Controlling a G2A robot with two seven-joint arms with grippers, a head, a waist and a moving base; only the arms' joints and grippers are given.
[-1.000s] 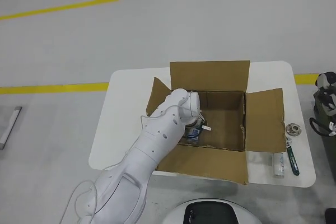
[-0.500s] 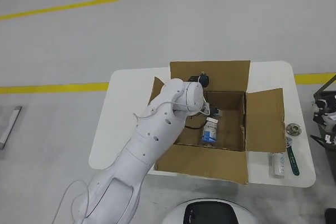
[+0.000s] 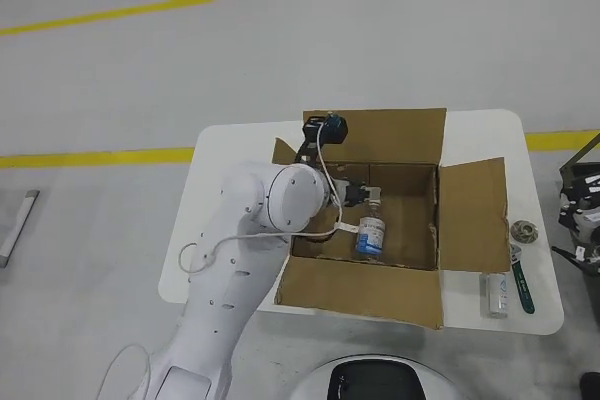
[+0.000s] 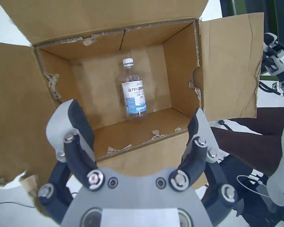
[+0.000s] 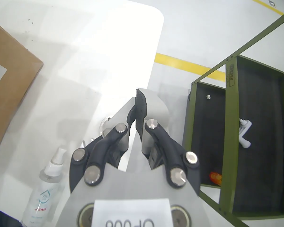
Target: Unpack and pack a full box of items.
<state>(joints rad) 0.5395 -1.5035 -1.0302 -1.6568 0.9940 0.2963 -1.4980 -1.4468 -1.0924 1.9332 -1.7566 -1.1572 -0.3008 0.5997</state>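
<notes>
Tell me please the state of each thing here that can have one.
Brown cardboard box: open, flaps spread.
Clear plastic bottle with white cap: capped, lying inside the box.
Left gripper: open, empty.
Right gripper: shut, empty.
Small clear spray bottle: lying flat.

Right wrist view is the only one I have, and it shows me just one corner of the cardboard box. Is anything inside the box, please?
Observer: Yes. One clear bottle with a white cap lies on the floor of the box.
Operator: Is it gripped by something?
Observer: No. The left claw is open above the box, apart from the bottle.
Operator: And what lies beside the spray bottle?
Observer: A tool with a green handle lies alongside it.
</notes>
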